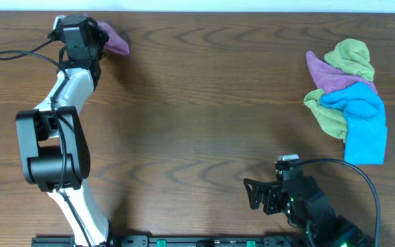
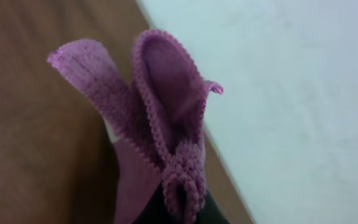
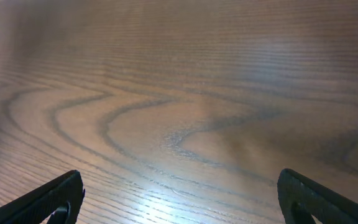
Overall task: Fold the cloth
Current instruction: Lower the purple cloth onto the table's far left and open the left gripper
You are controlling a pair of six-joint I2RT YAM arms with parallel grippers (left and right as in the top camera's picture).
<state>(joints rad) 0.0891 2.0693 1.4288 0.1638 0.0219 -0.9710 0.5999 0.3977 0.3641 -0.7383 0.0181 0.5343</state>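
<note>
My left gripper (image 1: 99, 36) is at the far left corner of the table, shut on a bunched purple cloth (image 1: 116, 41). In the left wrist view the cloth (image 2: 166, 106) sticks up out of the shut jaws (image 2: 180, 210) as folded, stitched edges, next to the table's back edge. Another purple cloth (image 1: 331, 74) lies in a pile at the right. My right gripper (image 1: 256, 194) is near the front edge, open and empty, with its fingers wide apart over bare wood (image 3: 182, 199).
The pile at the right also holds olive-green cloths (image 1: 352, 56) and a bright blue cloth (image 1: 362, 123). A black cable (image 1: 22, 53) runs left from the left arm. The table's back edge (image 2: 222, 168) is right beside the held cloth.
</note>
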